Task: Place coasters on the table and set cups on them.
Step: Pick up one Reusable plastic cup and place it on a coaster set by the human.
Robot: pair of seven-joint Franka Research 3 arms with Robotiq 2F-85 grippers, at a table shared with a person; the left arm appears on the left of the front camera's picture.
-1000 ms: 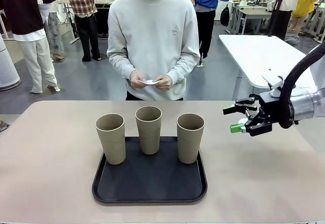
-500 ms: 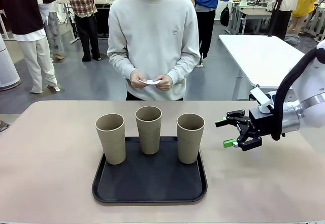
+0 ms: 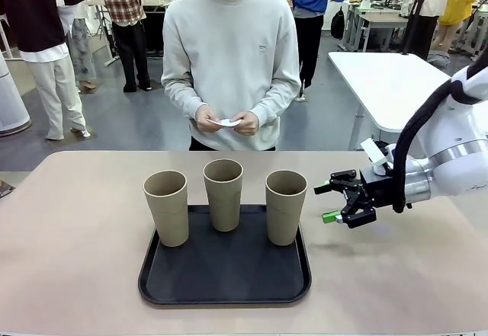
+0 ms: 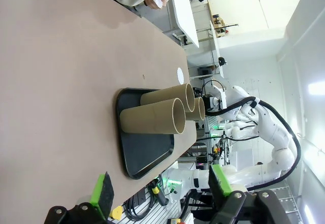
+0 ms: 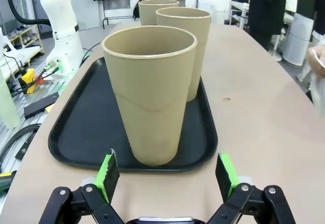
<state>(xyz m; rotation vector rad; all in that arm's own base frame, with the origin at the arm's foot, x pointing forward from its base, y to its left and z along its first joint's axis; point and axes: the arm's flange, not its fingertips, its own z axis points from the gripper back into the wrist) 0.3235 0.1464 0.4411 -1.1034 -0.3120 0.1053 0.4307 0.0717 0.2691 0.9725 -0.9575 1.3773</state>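
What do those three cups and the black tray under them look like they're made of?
The cups: matte tan, opaque, smooth walls with a faint moulded step partway down; probably plastic or a fibre composite, the look leaves that open. The tray: black, slight sheen, raised rounded rim; likely moulded plastic.

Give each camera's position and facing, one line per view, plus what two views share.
Front: fixed on the robot's side, facing the person across the table; right gripper at the right.
Left wrist: rolled sideways, looking along the table at the tray; left gripper, fingers open, at the bottom.
Right wrist: low, facing the nearest of the cups; its fingers spread at the bottom.
Shared: both wrist views show cups on the tray.
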